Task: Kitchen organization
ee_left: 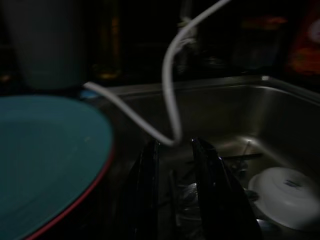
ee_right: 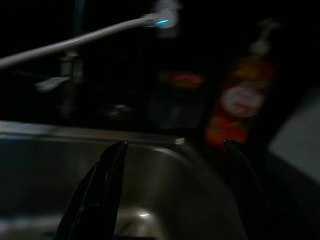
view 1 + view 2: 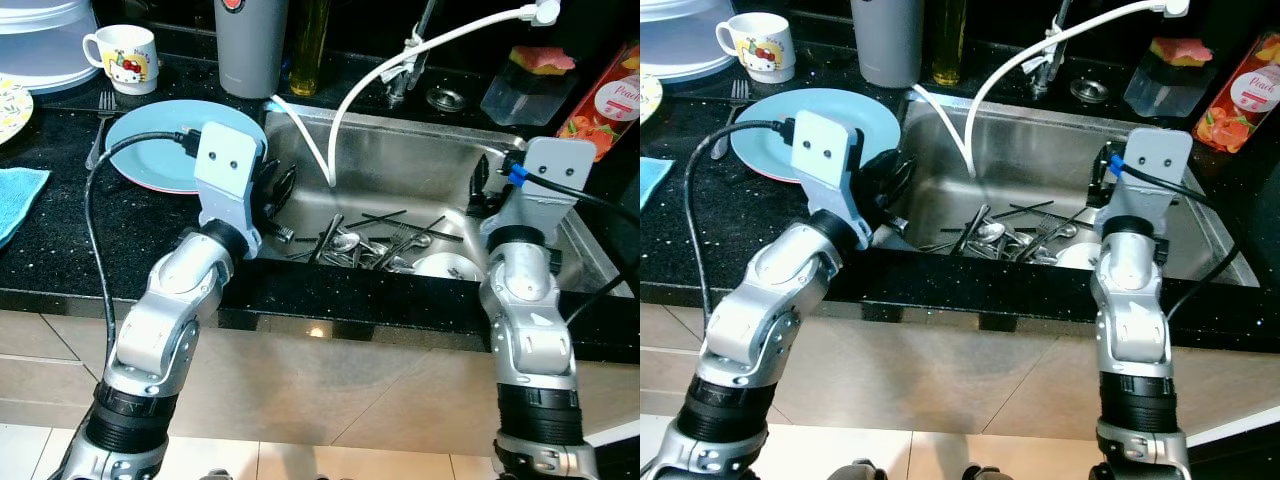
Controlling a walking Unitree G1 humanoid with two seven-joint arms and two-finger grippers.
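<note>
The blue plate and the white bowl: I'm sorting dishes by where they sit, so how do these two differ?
The blue plate lies on the black counter left of the sink; the white bowl sits down inside the sink. The plate is wide, flat and blue with a red edge; the bowl is smaller and white. Cutlery lies beside the bowl; a fork lies beside the plate. Neither is held by a gripper.
</note>
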